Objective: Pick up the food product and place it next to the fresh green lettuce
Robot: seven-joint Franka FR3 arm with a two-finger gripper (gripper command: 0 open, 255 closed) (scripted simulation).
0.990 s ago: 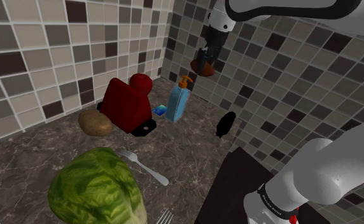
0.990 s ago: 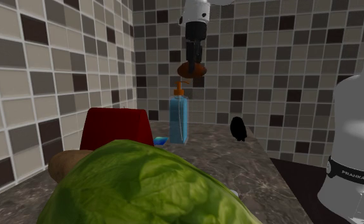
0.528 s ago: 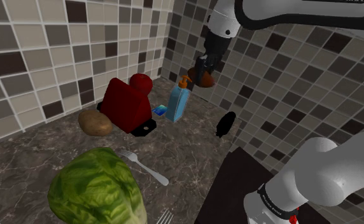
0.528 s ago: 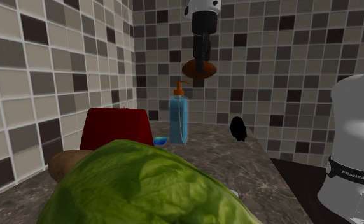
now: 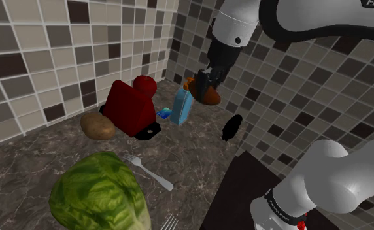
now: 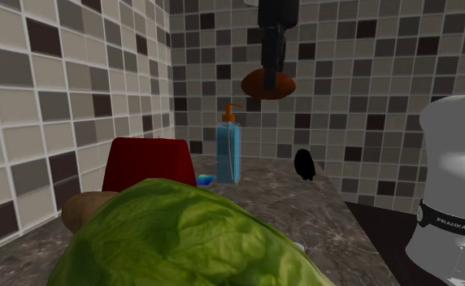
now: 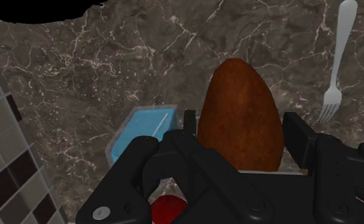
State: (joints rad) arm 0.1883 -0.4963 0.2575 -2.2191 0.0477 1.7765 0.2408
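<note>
While the jaws hung high above the table point(image 5: 199, 153), they were clamped on the brown oval food point(image 5: 210, 97), with a blue soap bottle point(image 6: 228, 154) below them and the lettuce point(image 5: 97, 193) well apart from them.

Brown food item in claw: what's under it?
Marble counter, a blue container and a fork off to the sides. The patch straight below is hidden by the food item and claw.

A fork point(image 5: 150, 172) lies beside the lettuce point(image 5: 97, 196). Behind sits a potato point(image 5: 97, 125) (just beside the toaster point(image 5: 128, 108)), with the soap bottle point(image 5: 181, 108) beyond.
</note>
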